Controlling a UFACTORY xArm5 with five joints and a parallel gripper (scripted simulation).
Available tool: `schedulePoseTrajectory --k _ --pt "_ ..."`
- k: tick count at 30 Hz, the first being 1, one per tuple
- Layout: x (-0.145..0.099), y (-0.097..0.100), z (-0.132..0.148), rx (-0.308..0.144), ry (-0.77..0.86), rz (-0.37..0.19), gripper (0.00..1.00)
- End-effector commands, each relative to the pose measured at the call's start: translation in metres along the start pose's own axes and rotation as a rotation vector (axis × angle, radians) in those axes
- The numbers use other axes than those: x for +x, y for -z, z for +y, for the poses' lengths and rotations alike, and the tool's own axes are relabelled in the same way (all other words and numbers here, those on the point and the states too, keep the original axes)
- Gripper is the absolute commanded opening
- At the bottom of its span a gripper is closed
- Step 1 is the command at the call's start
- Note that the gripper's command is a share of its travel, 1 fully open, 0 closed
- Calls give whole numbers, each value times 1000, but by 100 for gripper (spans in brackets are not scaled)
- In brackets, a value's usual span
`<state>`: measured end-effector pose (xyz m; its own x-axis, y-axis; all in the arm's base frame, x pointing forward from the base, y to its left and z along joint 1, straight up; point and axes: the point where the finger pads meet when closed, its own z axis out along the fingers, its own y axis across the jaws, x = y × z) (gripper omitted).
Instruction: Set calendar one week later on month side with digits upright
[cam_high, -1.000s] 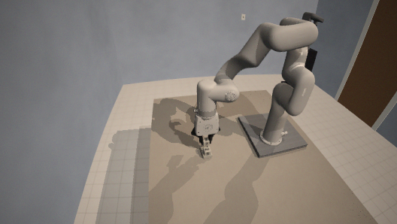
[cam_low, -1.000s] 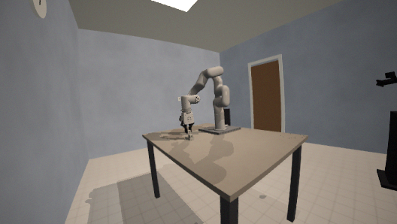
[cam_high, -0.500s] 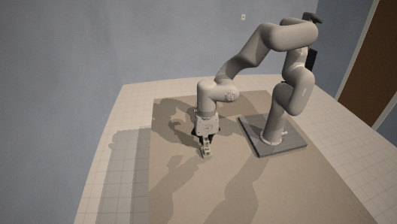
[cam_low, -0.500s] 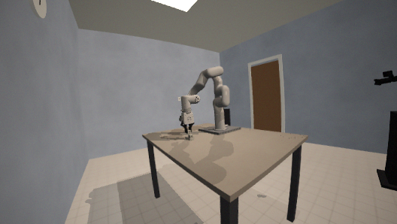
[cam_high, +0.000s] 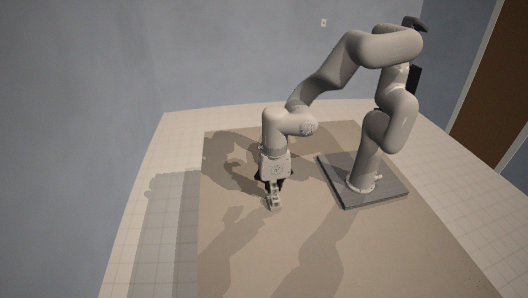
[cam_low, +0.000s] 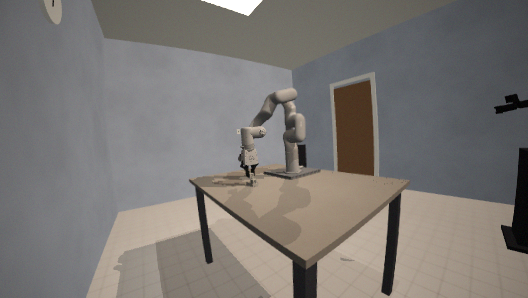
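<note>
Down near the table point(cam_high: 400, 240), the gripper point(cam_high: 273, 200) is pointing straight at the surface, its jaws partly closed and gripping a small pale cube point(cam_high: 274, 202). Cube and fingers are sitting just off the front-left corner of the grey base plate point(cam_high: 395, 192); neither view is showing digits or a tray clearly.

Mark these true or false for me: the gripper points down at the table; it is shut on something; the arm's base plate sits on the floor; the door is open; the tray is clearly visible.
1. The gripper points down at the table. True.
2. It is shut on a small pale object. True.
3. The base plate sits on the floor. False: it lies on the table.
4. The door is open. False: it is closed.
5. The tray is clearly visible. False: neither view shows it.
</note>
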<state>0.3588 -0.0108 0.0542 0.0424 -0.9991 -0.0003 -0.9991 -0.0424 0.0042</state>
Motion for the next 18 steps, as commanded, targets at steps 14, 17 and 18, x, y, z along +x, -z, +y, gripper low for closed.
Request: schedulePoseTrajectory --k 14,17,18 --pt "0 -8 -1 3 0 0 27" --pt "0 -11 -1 3 0 0 27" --pt "0 -12 -1 3 0 0 27"
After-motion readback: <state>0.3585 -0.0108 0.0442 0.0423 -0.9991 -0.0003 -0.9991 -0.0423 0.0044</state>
